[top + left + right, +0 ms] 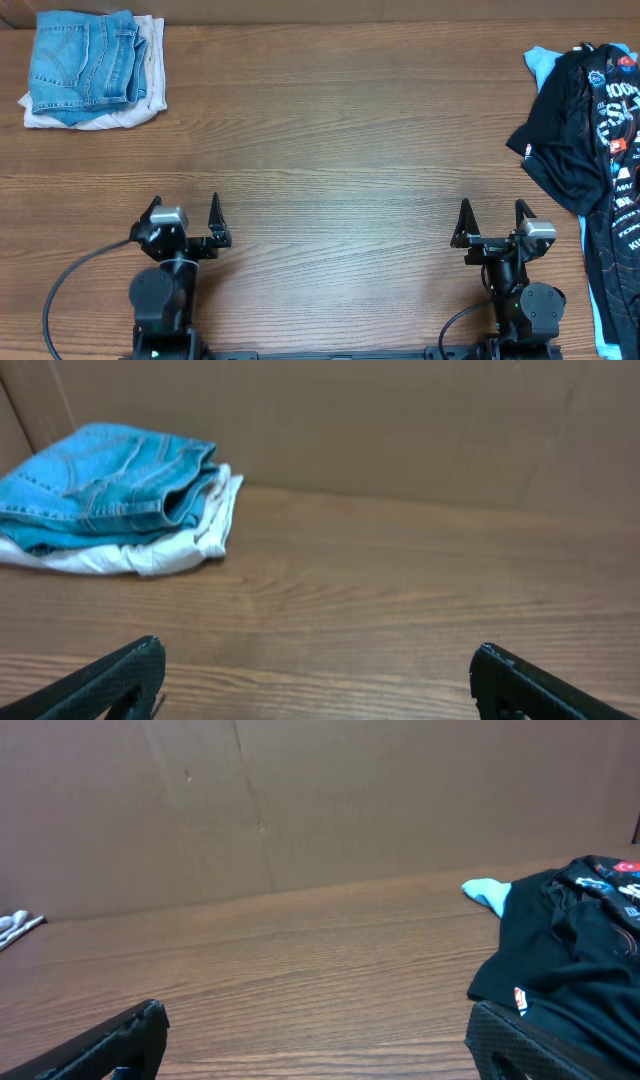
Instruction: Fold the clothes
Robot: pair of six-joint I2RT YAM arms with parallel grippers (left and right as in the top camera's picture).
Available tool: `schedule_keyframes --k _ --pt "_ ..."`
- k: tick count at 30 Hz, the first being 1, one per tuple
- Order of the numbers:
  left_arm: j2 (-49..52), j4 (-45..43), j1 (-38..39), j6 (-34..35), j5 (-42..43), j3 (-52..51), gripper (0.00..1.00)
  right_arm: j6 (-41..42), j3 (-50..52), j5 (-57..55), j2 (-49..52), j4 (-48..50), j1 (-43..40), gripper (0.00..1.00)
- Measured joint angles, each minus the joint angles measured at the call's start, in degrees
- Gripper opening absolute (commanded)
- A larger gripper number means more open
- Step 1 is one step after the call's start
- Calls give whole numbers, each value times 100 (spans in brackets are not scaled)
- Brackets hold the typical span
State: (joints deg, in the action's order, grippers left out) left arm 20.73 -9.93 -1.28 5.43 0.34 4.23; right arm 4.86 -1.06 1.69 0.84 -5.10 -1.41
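You have both arms sitting at the robot's edge of the wooden table (330, 140), well apart from each other. Left gripper (185, 207): fingers spread wide, nothing between them, only bare wood. Right gripper (493, 210): same, fingers wide apart and empty. Neither one touches any cloth.

Clothes sit in two piles at opposite far corners.
- Far left corner: folded blue jeans (85, 60), a stitched pocket facing up, lying on top of a folded cream garment (150, 100) that sticks out along the right and front edges. In the left wrist view the stack sits ahead and to the left of the fingers, next to the cardboard wall (400, 430).
- Right edge: a black printed tee (570, 130), crumpled and unfolded, running down the side of the table and partly out of frame. A pale-blue garment (540, 65) peeks out under its far left corner, and a thin strip of it shows along the lower left edge too. You cannot tell what kind of garment it is.

The right gripper is near the tee's lower part but clear of it. The middle of the table is bare wood.
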Motion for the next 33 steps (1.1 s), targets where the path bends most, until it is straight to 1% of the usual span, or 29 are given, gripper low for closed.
schedule_keyframes --k 4,11,15,18,33 --pt "-538 35 0 0 0 -308 100 2 0 0 0 2 0 100" --pt "-1276 739 0 -2 0 -356 100 0 0 -2 0 2 0 100" --pt "-1709 1338 0 -2 0 -367 100 0 0 0 0 2 -2 100" --pt "-1947 1427 0 0 0 -372 100 0 0 2 0 2 0 100" --pt "-1978 1434 0 0 0 -374 100 0 0 0 0 2 0 100"
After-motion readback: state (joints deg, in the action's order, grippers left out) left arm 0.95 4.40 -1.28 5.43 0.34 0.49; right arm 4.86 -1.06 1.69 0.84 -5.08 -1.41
